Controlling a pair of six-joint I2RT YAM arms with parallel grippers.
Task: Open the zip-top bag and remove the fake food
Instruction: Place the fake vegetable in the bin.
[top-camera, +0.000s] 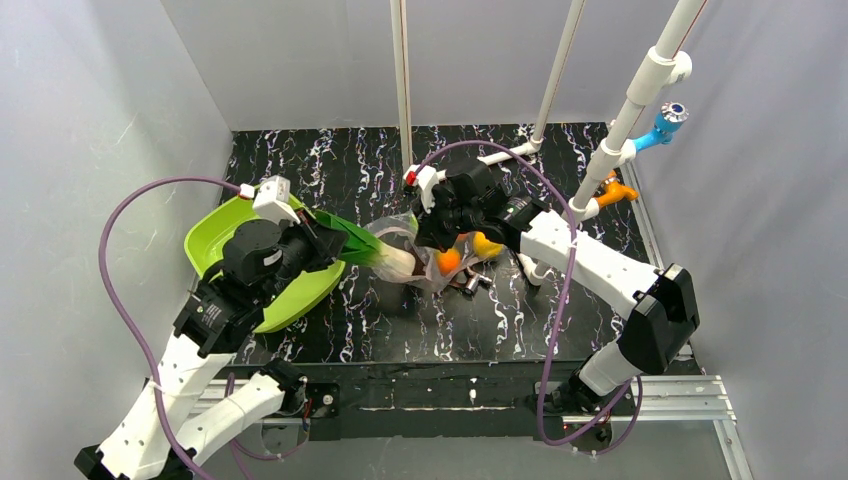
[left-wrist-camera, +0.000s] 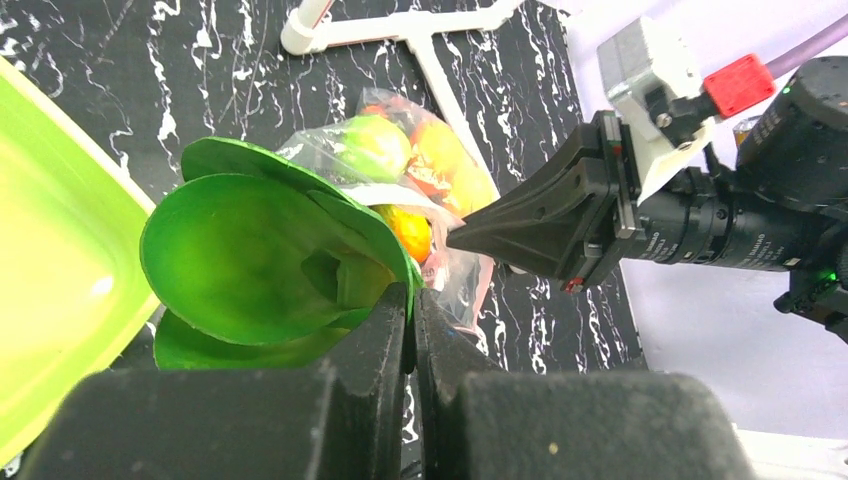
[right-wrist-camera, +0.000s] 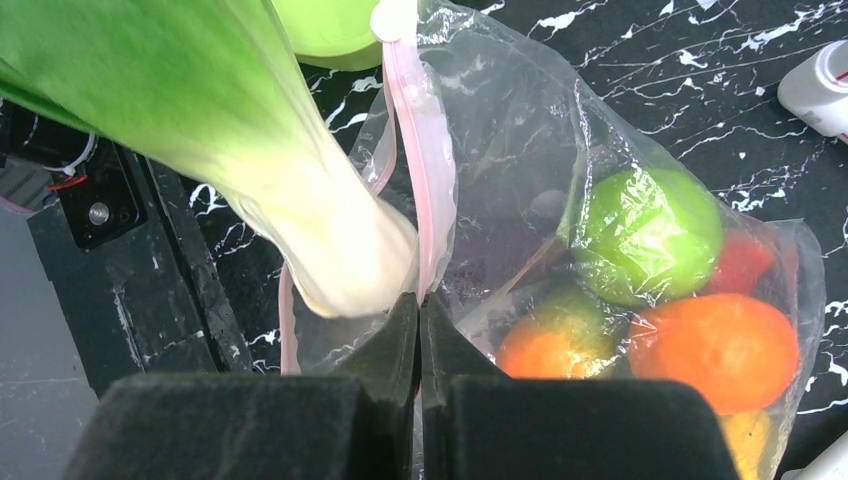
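Note:
The clear zip-top bag (right-wrist-camera: 520, 190) lies open mid-table, its pinkish zip strip (right-wrist-camera: 425, 170) at the mouth; it also shows in the top view (top-camera: 425, 262). My right gripper (right-wrist-camera: 420, 305) is shut on the bag's rim by the strip. My left gripper (left-wrist-camera: 412, 300) is shut on a leaf of the bok choy (left-wrist-camera: 250, 260). The bok choy's white base (right-wrist-camera: 340, 250) sits at the bag's mouth, and its leaves (top-camera: 345, 243) reach toward the left arm. Inside the bag are a green round fruit (right-wrist-camera: 645, 235), an orange (right-wrist-camera: 725, 350) and a red piece (right-wrist-camera: 745, 262).
A lime-green tray (top-camera: 215, 235) lies under the left arm. Small metal fittings (top-camera: 475, 283) lie just near the bag. White pipe stands (top-camera: 545, 100) rise at the back, and a pipe foot (left-wrist-camera: 400, 25) lies behind the bag.

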